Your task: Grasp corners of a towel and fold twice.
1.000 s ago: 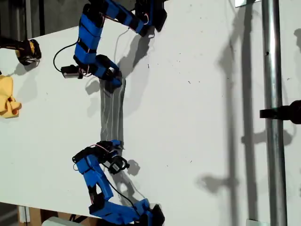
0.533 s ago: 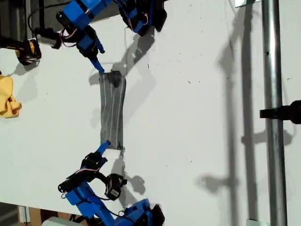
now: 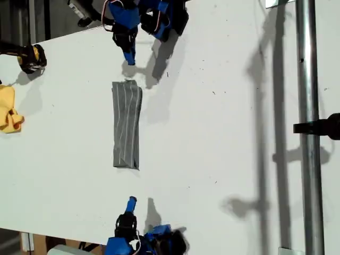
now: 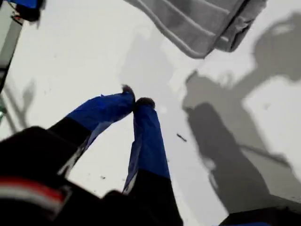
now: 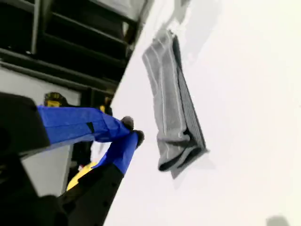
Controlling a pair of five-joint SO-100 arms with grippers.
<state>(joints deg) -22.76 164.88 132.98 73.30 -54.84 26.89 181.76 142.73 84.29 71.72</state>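
**Item 1, towel** [image 3: 126, 125]: grey cloth with fine white stripes, folded into a long narrow strip. It lies flat on the table [image 3: 223, 133], with its long axis running top to bottom in the exterior view, a little toward that view's left of centre. The stripes run along its length. Layered edges show at the end seen close in the second wrist view [image 5: 171, 99] and at the end seen in the first wrist view [image 4: 197, 23]. The corners [image 3: 115, 166] lie free, with nothing touching them.

**Item 2, my first gripper** [image 3: 130, 57]: sits near the exterior view's top edge, off the towel's upper end and clear of the cloth. Its pincer is clenched, tips meeting with nothing between them (best seen in its own wrist view [image 4: 135, 100]).

**Item 3, my second gripper** [image 3: 132, 202]: sits near the exterior view's bottom edge, well apart from the towel's lower end. Its pincer is clenched and empty too, the tips close together above bare table [image 5: 133, 131].

**Item 4, yellow cloth** [image 3: 8, 114]: crumpled at the exterior view's left edge, well apart from the towel.

**Item 5, yellow-and-black object** [image 3: 32, 58]: lies near the table's edge, above the yellow cloth in the exterior view (kind cannot be told).

**Item 6, metal pole** [image 3: 307, 133]: runs top to bottom along the exterior view's right side.
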